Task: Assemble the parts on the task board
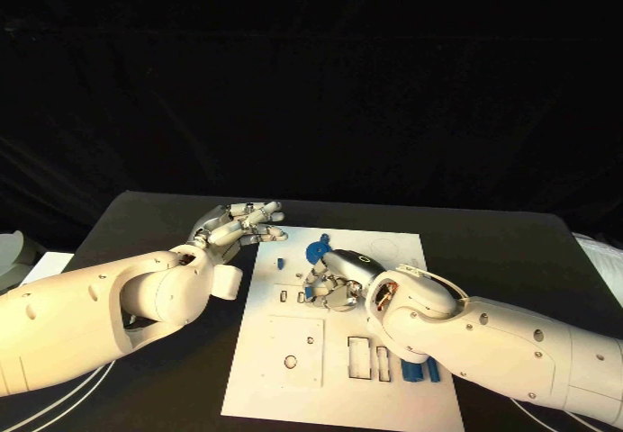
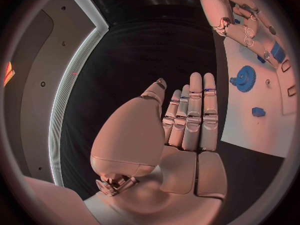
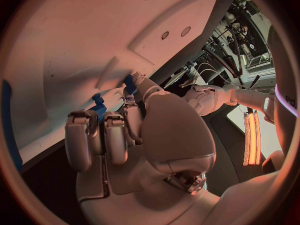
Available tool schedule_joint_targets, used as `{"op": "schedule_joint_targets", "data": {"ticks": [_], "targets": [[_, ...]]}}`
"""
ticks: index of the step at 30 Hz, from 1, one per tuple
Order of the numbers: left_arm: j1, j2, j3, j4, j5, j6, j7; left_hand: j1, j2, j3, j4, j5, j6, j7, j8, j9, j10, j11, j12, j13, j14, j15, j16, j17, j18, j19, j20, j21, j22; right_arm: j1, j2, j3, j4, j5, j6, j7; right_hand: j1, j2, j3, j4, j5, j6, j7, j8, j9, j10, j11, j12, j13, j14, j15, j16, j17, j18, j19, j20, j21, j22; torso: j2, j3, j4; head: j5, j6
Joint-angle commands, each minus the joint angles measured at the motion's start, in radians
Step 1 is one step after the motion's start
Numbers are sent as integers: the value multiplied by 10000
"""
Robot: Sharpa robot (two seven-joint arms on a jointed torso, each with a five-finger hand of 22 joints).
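The task board (image 1: 344, 360) lay flat in the middle of the black table (image 1: 156, 216), a white plate cut with rectangular slots and round holes, several of which stood unfilled in the head view. Assembly appeared to be at an early or middle stage: a blue gear (image 1: 318, 248) and a small blue block (image 1: 279, 264) rested loose on the board's far end, and further blue pieces (image 1: 418, 371) lay at its near right edge beside the right forearm. The right hand (image 1: 335, 286) was held over the board's upper middle, fingers curled downward; the right wrist view showed a small blue part (image 3: 98, 108) caught between its fingertips (image 3: 128, 97), clear of the white surface, a detail the head view showed too. That part was not seated in a recess. The left hand (image 1: 240, 225) hovered beyond the board's far left corner, over bare table, holding nothing; the left wrist view showed its fingers (image 2: 194, 112) straight and side by side, the thumb apart, and gave the clearest look at the gear's teeth and the loose block.
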Motion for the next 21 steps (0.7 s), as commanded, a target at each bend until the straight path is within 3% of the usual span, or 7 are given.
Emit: {"op": "schedule_joint_targets", "data": {"ticks": [1,10,21], "targets": [[8,20,6,31,26,198,73,39,44,32,-15,-36,-15,37,-66,-4,-60,-7,-36,-17,-67,2,68,14,172,-15,40,-19,14,-59,-27,-53,-90,-372,779,-405,-69,-13,-31,28,16,186,-132,-8,69,-88,0,-160,-133,1016,-60,-21,2518,-105,333,-62,-72,1081,-7,-1,-10,8,-15],[8,21,6,24,26,203,67,39,44,32,-15,-36,-15,37,-66,-4,-60,-7,-36,-17,-67,2,68,14,172,-15,40,-19,14,-59,-42,-55,-14,-608,1279,-562,-155,-178,-71,-6,-15,83,-77,-96,40,-238,41,-503,-334,1003,-32,-53,2464,-90,297,-48,-116,1004,-5,1,1,0,-28],[8,25,5,21,26,206,65,39,44,32,-15,-36,-15,37,-66,-4,-60,-7,-36,-17,-67,2,68,14,172,-15,40,-19,14,-59,-57,-57,21,-854,1245,-807,-344,-430,-169,13,-248,-113,27,-247,-15,-412,125,-915,-579,999,35,-64,2447,-84,282,4,-144,970,-3,-4,0,8,-40]]}}
